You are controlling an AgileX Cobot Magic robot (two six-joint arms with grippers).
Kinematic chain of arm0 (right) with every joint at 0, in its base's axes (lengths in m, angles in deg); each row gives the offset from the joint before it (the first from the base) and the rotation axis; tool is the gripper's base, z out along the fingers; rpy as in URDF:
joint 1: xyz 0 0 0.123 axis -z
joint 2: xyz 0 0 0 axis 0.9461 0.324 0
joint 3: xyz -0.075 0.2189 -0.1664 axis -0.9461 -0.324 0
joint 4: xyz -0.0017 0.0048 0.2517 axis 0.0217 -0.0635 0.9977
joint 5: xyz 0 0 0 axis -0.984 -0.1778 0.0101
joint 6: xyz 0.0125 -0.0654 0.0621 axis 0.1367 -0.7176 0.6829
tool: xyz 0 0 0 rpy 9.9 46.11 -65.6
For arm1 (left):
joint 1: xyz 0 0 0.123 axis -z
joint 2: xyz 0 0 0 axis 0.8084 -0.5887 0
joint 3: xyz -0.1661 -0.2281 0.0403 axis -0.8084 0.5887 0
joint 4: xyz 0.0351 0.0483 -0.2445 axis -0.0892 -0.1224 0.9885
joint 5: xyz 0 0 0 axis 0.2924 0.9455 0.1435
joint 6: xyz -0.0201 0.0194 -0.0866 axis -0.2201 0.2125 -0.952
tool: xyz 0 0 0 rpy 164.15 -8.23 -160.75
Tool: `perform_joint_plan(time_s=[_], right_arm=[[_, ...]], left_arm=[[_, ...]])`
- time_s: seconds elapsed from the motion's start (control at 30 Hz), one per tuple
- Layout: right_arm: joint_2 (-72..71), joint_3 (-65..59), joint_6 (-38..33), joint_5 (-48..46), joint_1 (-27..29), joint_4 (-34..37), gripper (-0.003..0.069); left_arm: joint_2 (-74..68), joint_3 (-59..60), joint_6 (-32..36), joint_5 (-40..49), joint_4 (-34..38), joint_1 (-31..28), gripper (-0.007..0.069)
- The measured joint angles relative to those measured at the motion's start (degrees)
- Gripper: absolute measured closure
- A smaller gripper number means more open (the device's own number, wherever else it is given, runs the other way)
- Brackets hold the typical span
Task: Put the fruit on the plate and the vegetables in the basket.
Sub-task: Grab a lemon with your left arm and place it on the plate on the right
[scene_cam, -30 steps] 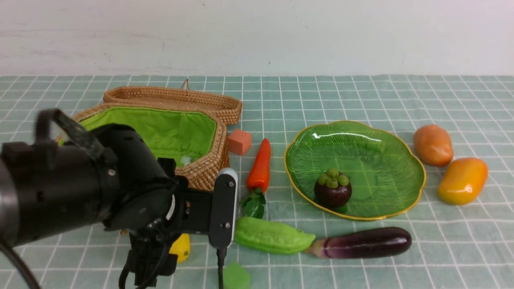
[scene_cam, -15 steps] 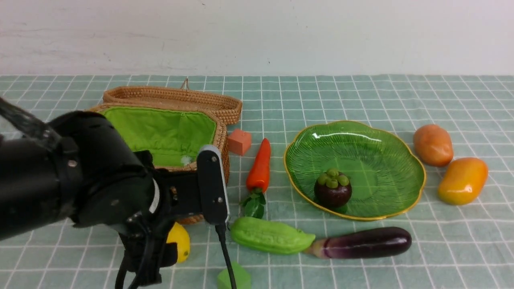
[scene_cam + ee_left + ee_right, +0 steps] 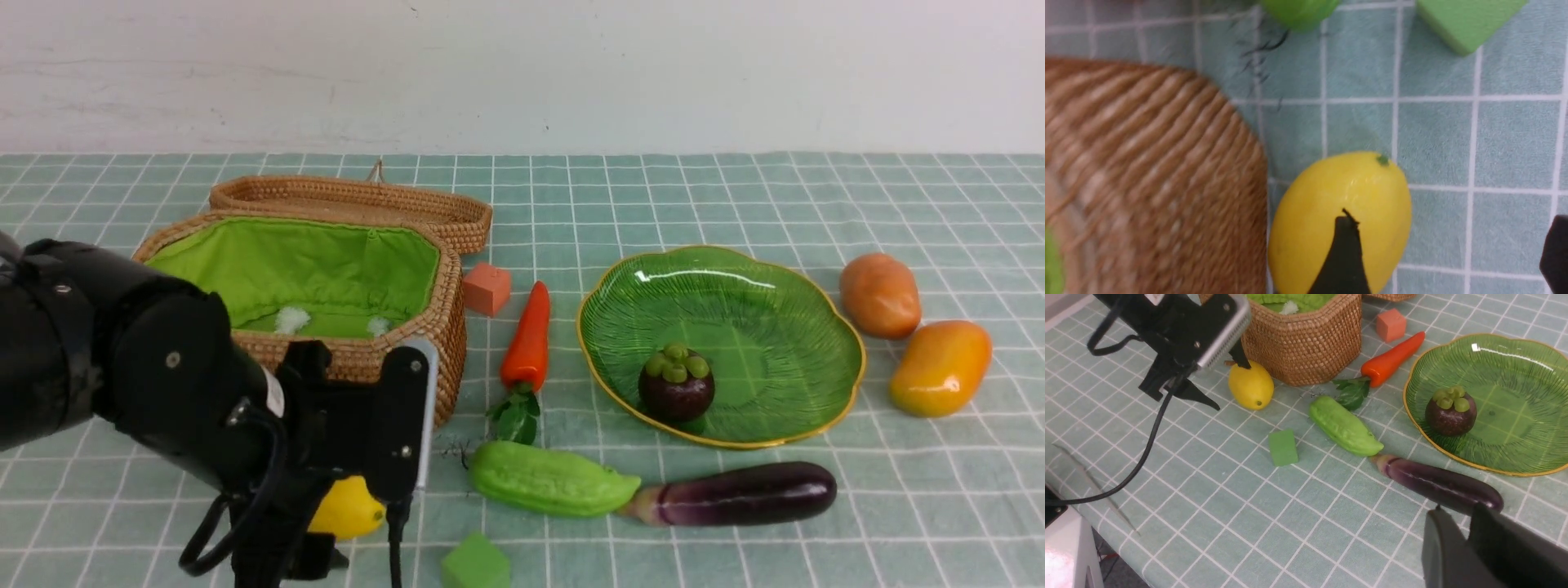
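Note:
A yellow lemon [image 3: 349, 508] lies on the cloth just in front of the wicker basket [image 3: 424, 327], which stands with its lid thrown back. My left gripper [image 3: 1449, 239] hangs open right over it; one finger [image 3: 1343, 253] crosses the lemon, the other stands off to its side. In the green plate [image 3: 735, 286] sits a mangosteen [image 3: 676, 382]. The carrot [image 3: 529, 336] and gourd lie between basket and plate, the eggplant in front of the plate. The potato [image 3: 880, 295] and mango [image 3: 940, 367] lie right of the plate. My right gripper [image 3: 1457, 510] hovers slightly open near the eggplant [image 3: 1437, 484], holding nothing.
A red cube [image 3: 487, 287] sits beside the basket and a green cube [image 3: 475, 563] lies near the table's front edge. The left arm's cable [image 3: 1147, 445] trails over the cloth. The table's front left corner [image 3: 1069, 522] shows in the right wrist view.
My left arm has turned a little, uncovering more of the basket's inside. Its gripper has closed in on the lemon. Nothing on the table has moved.

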State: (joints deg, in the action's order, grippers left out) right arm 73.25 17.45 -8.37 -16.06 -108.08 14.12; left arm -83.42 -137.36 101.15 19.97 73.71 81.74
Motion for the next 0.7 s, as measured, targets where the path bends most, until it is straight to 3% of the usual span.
perform_joint_plan(time_s=[0.37, 0.7], right_arm=[[0.00, 0.00, 0.00, -0.04, 0.00, 0.06, 0.0554], [0.00, 0.00, 0.00, -0.04, 0.00, 0.06, 0.0552]], left_arm=[[-4.17, 0.00, 1.72, -3.73, -5.13, 0.00, 0.0042], [-4.53, 0.00, -2.04, -5.51, -14.32, 0.00, 0.0042]])
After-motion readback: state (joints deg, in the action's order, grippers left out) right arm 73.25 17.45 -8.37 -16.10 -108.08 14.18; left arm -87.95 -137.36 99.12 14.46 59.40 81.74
